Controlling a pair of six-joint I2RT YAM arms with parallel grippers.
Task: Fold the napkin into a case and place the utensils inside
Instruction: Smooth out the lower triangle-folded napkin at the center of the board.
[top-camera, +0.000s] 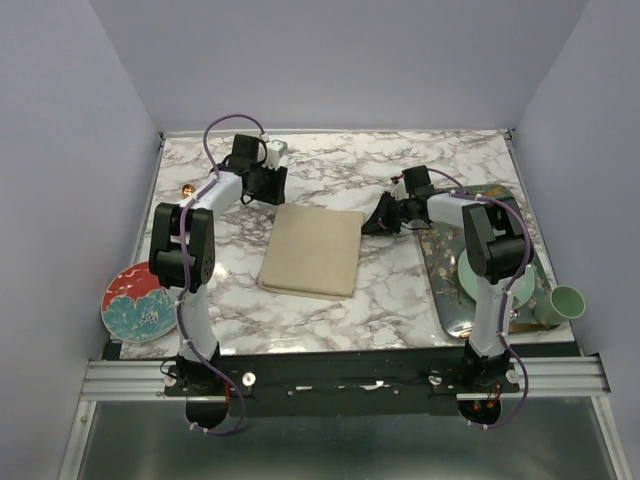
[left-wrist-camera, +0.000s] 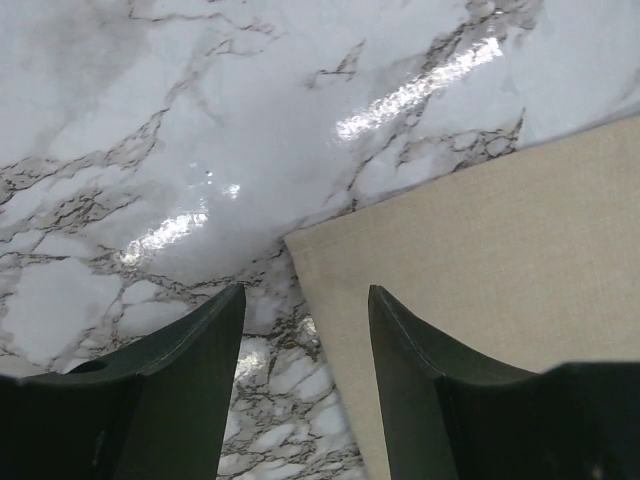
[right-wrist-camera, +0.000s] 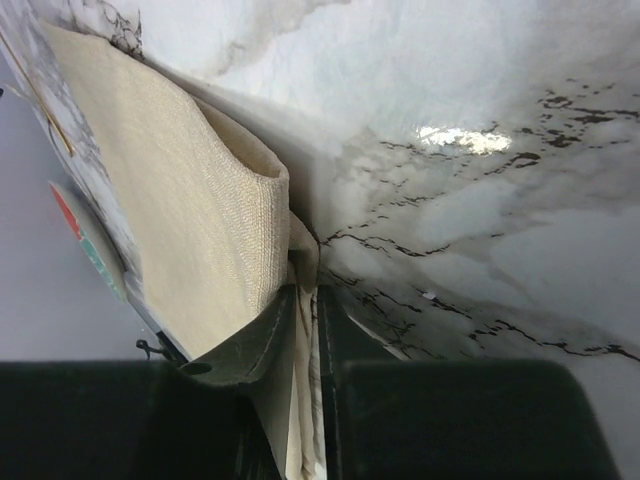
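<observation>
Gleaming marble tabletop (top-camera: 330, 160) bears the napkin (top-camera: 312, 250) between lilac walls (top-camera: 330, 60).

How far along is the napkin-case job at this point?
Done: the napkin lies as a folded, layered rectangle on the table. In hand: the right gripper pinches its edge between the fingers; the left gripper hangs open over a corner. Left: narrowing it into the case and loading the utensils; none show in the cloth.

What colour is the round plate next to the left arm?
The plate is red with a teal-blue flower pattern, clearest in the top external view.
</observation>
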